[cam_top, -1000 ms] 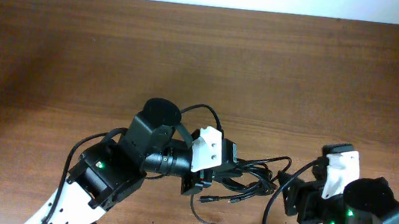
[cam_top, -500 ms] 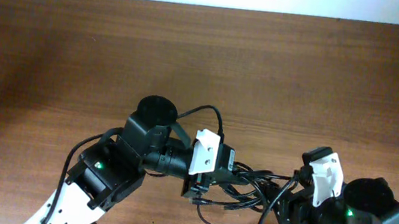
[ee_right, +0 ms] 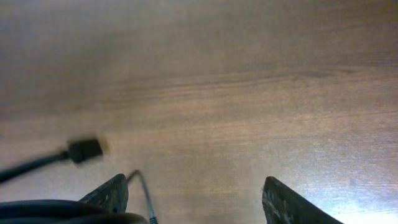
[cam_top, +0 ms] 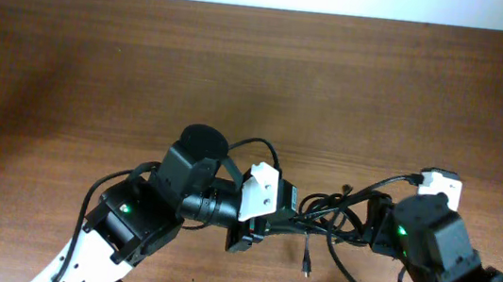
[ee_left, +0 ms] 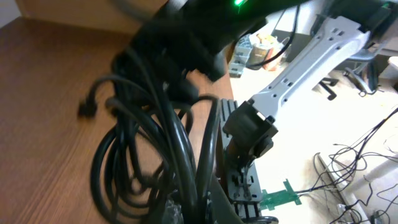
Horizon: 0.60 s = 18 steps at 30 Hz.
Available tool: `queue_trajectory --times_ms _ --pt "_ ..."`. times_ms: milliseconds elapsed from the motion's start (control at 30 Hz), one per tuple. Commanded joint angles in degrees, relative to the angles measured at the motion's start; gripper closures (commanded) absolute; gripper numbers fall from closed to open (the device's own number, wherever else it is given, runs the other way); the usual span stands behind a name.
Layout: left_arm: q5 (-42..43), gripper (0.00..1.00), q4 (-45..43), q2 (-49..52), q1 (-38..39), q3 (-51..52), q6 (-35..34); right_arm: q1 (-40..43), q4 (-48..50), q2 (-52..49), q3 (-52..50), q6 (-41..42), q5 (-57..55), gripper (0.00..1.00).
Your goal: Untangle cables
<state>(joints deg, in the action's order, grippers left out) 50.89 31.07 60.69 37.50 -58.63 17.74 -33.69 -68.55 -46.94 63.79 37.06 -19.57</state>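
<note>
- Cables (cam_top: 329, 214) are stretching as one tangled black bundle between the two grippers, over the near side of the table (cam_top: 239, 83).
- Left gripper (cam_top: 273, 221) is clamping shut on the bundle's left end, and loops are fanning out close in front of its wrist camera.
- Right gripper (ee_right: 194, 185) is hovering over bare wood with its fingers wide apart. Strands are crossing at the base of one finger (ee_right: 112, 194).
- One plug (ee_right: 84, 149) is showing, blurred, ahead of that finger.
- Another loose end (cam_top: 306, 264) is trailing toward the table's front edge.

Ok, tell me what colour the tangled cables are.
Black. The cables show best in the left wrist view, which has them close up.
</note>
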Motion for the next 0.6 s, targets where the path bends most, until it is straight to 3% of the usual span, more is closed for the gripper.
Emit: queue_trajectory --times_ms 0,133,467,567 --pt "-3.7 1.0 3.4 -1.1 0.2 -0.6 -0.6 0.7 0.9 3.4 0.2 2.6 -6.3 0.32" --pt "-5.6 1.0 3.3 -1.1 0.2 -0.6 -0.6 0.7 1.6 5.3 0.2 -1.0 3.5 0.24" --pt "-7.1 1.0 2.0 -1.1 0.2 -0.6 -0.5 0.7 3.2 5.3 0.2 -19.8 21.1 0.23" --pt "2.5 1.0 -2.3 -1.1 0.2 -0.6 -0.5 0.7 5.7 5.3 0.2 -21.8 20.5 0.23"
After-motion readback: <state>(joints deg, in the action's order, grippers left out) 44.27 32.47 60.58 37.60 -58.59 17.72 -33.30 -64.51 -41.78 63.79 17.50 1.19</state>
